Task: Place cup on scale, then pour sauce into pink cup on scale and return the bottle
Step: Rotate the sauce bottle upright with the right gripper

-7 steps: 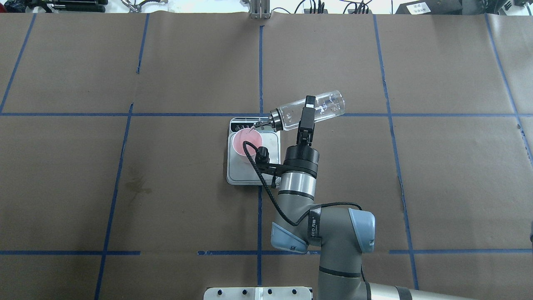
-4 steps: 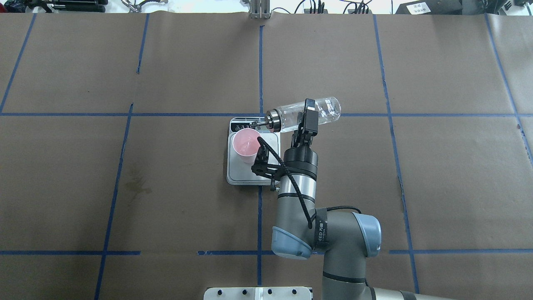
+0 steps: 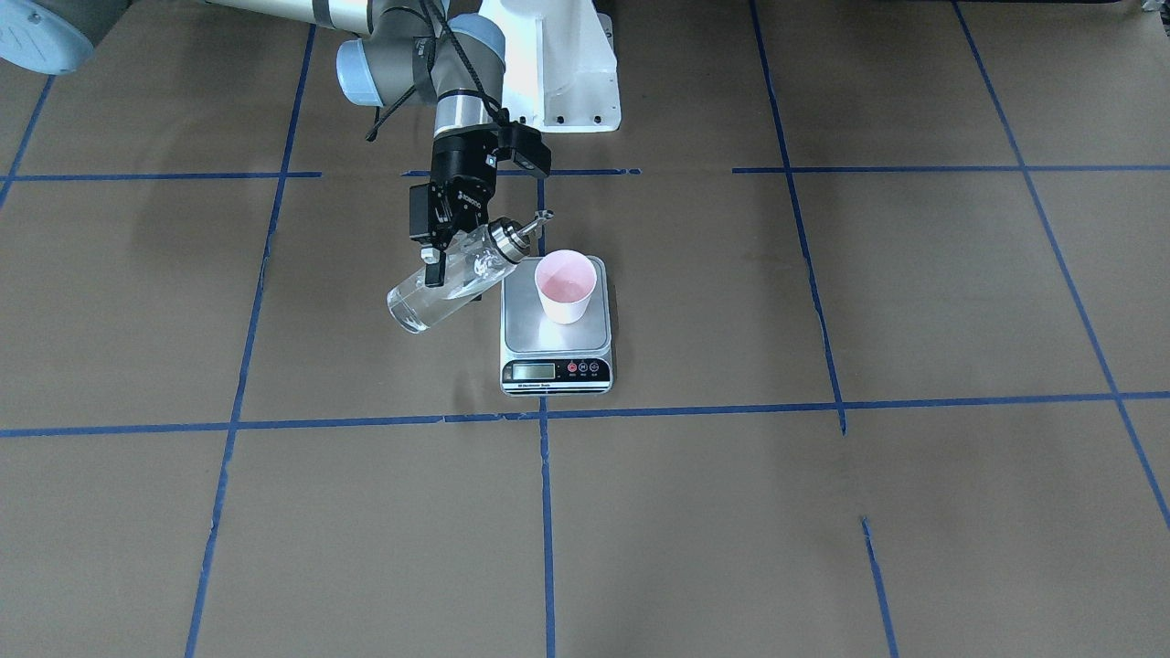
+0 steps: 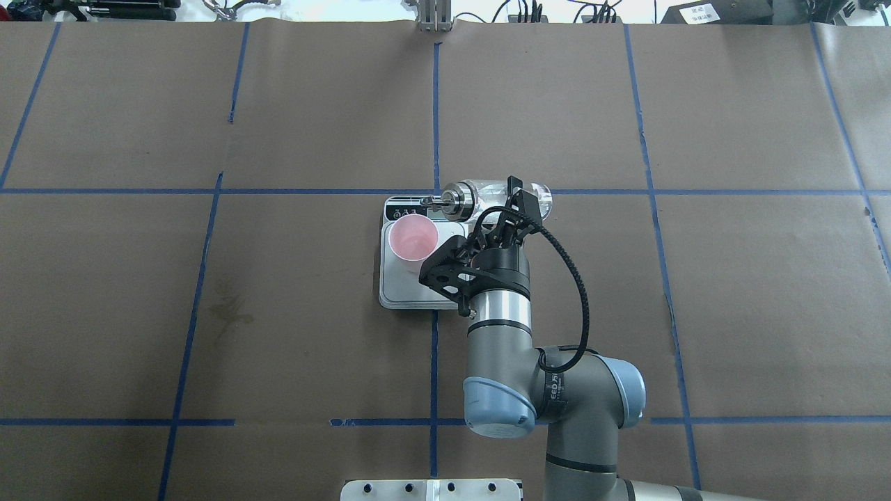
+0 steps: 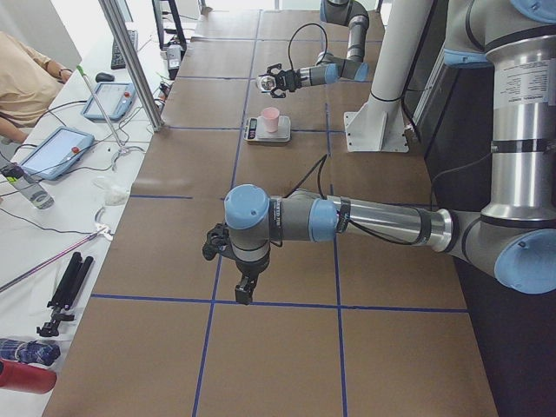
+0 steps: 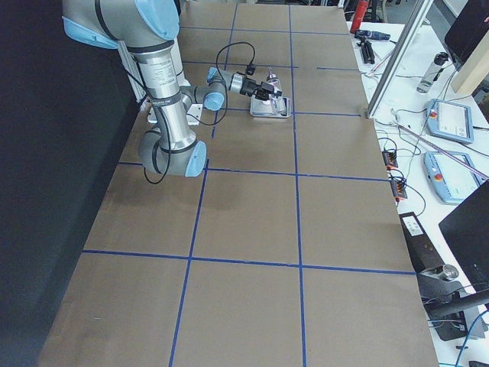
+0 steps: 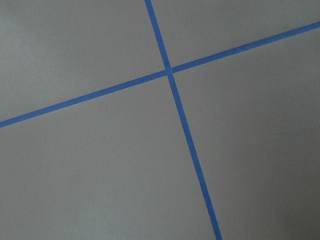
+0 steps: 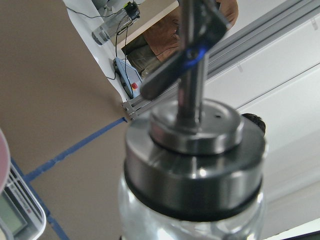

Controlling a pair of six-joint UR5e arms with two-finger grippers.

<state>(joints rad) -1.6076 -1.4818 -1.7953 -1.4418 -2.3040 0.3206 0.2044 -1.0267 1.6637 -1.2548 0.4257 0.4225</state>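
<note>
The pink cup (image 4: 413, 236) stands upright on the silver scale (image 4: 411, 287); both also show in the front view, cup (image 3: 567, 285) and scale (image 3: 548, 343). My right gripper (image 4: 518, 202) is shut on the clear glass bottle (image 4: 487, 197) and holds it in the air beside the scale, tilted, spout raised. The silver spout (image 3: 539, 217) is next to the cup's rim, not over it. The wrist view shows the bottle's collar (image 8: 195, 150) close up. The clear sauce is hard to make out. My left gripper (image 5: 246, 291) hangs over bare table far away; I cannot tell its state.
Brown paper with blue tape lines (image 7: 170, 72) covers the table. The robot's white base (image 3: 558, 64) stands behind the scale. Tablets, cables and an operator (image 5: 26, 78) are beyond the table's far edge.
The right wrist has turned and tipped the bottle back from its pouring tilt toward upright. The spout has left the cup's mouth. The cup and scale have not moved.
</note>
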